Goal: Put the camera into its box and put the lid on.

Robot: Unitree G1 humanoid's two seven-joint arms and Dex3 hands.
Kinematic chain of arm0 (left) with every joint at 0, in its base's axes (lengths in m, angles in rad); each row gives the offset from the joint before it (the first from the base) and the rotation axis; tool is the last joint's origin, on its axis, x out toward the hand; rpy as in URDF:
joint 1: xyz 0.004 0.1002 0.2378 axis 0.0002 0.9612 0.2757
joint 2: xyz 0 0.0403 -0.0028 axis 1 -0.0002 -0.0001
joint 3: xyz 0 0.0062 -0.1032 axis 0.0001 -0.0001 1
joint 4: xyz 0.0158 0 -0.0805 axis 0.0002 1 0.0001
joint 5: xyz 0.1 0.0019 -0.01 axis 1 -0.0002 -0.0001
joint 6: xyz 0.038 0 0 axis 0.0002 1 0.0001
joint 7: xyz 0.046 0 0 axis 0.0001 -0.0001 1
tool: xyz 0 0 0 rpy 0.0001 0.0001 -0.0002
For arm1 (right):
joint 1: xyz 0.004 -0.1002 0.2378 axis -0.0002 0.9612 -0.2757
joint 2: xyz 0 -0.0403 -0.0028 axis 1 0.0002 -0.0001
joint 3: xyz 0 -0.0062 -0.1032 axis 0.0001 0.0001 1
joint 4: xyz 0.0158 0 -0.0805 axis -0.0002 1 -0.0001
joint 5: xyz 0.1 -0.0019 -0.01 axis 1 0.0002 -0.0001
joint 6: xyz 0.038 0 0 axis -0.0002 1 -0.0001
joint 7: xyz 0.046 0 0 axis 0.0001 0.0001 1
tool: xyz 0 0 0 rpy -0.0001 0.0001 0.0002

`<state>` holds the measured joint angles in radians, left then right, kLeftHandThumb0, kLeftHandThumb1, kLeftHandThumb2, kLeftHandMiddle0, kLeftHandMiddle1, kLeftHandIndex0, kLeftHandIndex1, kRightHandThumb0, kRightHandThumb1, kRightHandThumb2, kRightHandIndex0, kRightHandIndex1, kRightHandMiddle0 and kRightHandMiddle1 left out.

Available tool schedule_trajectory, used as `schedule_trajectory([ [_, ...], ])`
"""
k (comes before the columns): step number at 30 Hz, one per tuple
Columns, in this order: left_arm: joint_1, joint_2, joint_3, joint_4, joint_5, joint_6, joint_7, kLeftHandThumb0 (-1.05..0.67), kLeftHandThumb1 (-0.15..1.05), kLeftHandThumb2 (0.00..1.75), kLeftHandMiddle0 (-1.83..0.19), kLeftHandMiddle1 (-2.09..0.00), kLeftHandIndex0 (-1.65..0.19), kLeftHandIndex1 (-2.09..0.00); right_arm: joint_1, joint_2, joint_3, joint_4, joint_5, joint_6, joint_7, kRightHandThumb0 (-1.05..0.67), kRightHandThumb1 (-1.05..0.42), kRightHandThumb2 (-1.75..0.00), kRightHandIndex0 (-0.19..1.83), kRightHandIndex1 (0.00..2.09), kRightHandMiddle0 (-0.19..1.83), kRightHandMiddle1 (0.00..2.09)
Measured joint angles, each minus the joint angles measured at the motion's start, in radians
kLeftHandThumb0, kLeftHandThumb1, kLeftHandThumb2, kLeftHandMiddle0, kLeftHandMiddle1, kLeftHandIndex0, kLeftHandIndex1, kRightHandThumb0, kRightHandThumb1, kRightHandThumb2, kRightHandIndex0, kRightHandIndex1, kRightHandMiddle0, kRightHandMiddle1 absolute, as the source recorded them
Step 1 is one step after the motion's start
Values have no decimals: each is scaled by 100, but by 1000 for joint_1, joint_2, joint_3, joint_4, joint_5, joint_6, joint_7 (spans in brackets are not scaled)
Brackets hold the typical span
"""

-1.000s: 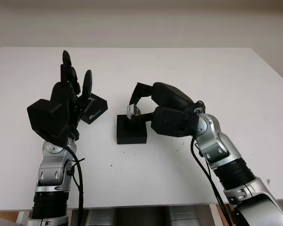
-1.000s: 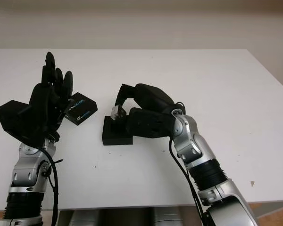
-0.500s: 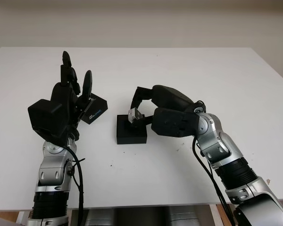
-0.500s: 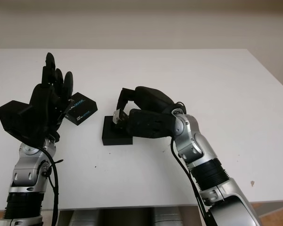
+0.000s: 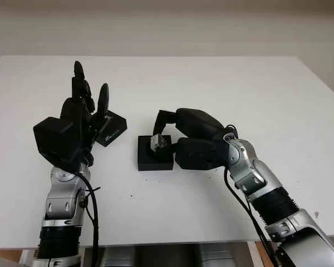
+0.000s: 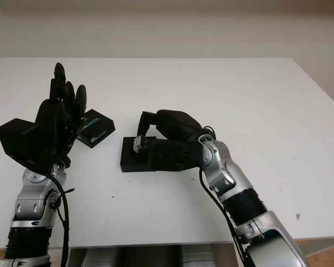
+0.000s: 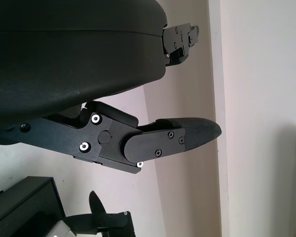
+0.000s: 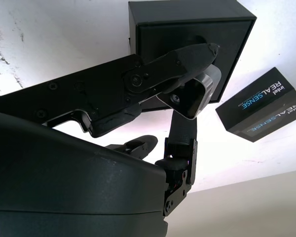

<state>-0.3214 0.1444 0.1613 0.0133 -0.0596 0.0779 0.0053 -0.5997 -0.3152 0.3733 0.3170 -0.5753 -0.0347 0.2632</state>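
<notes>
Right hand [image 5: 168, 135] grips small silver metal camera [image 5: 157, 142] directly above open black square box [image 5: 154, 154] mid-tabletop [image 5: 239, 89] | black printed lid [image 5: 111, 128] at box's 10 o'clock | left hand [image 5: 80, 114] open, raised beside lid, nearer it

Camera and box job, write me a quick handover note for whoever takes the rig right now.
Right hand: shut on the silver camera, holding it just over the open black box at table centre.
Left hand: open, raised above the table's left side, holding nothing.
Lid, printed RealSense: on the table left of the box, beside the left hand.
Done: camera picked up and brought to the box.
Left: seat the camera, release, then fit the lid.
</notes>
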Motion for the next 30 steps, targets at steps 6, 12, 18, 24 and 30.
schedule_trajectory([
  [6,0,0,0,0,0,-1,0,-56,105,54,19,0,19,0,0,-1,13,26,-23,-41,-32,-46,-105,-7,48,10,34,195],
  [12,0,0,0,0,0,-1,0,-57,105,54,19,0,19,0,0,-2,24,41,-58,-72,-70,-45,-105,-6,49,10,37,192],
  [18,0,0,0,-1,1,-1,3,-57,105,54,19,0,19,0,0,-18,50,41,-118,-111,-103,-53,-102,-6,47,7,32,170],
  [24,0,0,-1,-3,2,-2,3,-56,105,56,19,0,19,0,1,-60,77,9,-199,-140,-116,-68,-98,-5,21,1,11,85],
  [30,0,0,-2,-7,9,-3,0,-57,105,56,19,0,19,0,18,-86,88,-62,-245,-126,-95,-75,-97,-5,-4,1,13,24],
])
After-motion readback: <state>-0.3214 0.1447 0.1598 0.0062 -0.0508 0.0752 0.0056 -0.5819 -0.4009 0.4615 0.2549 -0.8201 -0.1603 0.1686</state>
